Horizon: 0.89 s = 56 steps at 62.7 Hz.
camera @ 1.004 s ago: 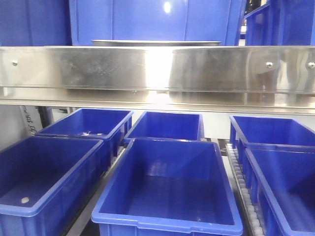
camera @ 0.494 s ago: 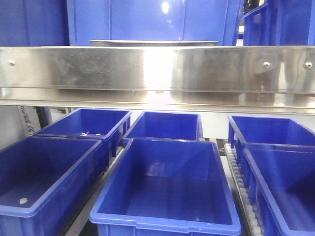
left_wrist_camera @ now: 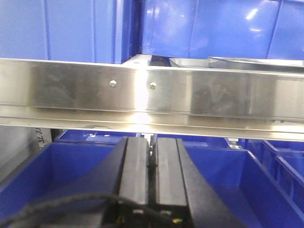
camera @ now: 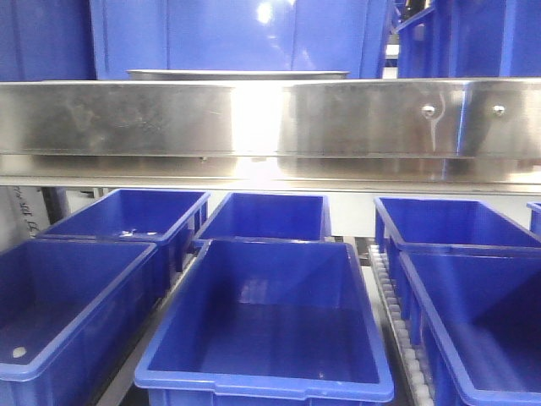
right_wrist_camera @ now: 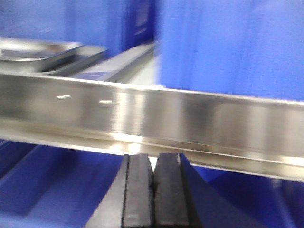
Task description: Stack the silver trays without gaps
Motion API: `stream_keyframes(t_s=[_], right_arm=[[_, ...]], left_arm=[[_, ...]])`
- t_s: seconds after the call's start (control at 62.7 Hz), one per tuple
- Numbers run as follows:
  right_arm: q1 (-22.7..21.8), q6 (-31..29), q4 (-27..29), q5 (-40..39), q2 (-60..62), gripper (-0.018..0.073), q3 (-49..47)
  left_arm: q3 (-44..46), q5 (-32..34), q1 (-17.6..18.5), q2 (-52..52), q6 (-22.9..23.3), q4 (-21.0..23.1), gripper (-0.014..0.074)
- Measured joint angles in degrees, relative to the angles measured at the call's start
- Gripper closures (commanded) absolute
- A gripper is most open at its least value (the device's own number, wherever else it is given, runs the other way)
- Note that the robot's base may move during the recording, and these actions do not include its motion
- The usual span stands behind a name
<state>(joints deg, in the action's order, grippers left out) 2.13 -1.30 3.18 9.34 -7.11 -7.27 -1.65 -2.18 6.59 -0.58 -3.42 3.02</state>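
In the front view only the thin rim of a silver tray [camera: 237,74] shows on the upper shelf, behind the steel rail. From the left wrist, two silver trays [left_wrist_camera: 256,62] lie side by side on that shelf at the upper right; the nearer one [left_wrist_camera: 190,61] is partly cut off by the rail. The blurred right wrist view has a silver tray [right_wrist_camera: 38,50] at the upper left with a second rim [right_wrist_camera: 88,53] beside it. My left gripper [left_wrist_camera: 152,142] is shut and empty, below the rail. My right gripper [right_wrist_camera: 153,159] is shut and empty too, also under the rail.
A long brushed-steel shelf rail [camera: 270,118] with screws spans the view between the grippers and the trays. Several open blue bins [camera: 266,326] fill the lower level, with a roller track [camera: 397,321] at right. Tall blue bins [camera: 237,34] stand behind the trays.
The whole scene has slid left in the front view: the rail screws and the tray rim sit further left than before. Neither gripper shows in the earlier frames.
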Motion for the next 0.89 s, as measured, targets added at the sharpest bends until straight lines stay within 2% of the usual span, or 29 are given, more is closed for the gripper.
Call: stream_keyframes(t_s=[0.159,0.383,0.893], right_arm=[[-3.4,-0.7,1.9,-5.1,5.8,0.0509,7.9],[-6.0,-0.7,3.2,-5.5,7.7,0.0509,9.0],[-6.3,-1.0,3.2,-5.5,7.7,0.0509,9.0]], left_arm=[[0.0,0.0,0.0,0.0,0.0,0.0,0.0644],[0.0,0.0,0.0,0.0,0.0,0.0,0.0644],[0.0,0.0,0.0,0.0,0.0,0.0,0.0644]])
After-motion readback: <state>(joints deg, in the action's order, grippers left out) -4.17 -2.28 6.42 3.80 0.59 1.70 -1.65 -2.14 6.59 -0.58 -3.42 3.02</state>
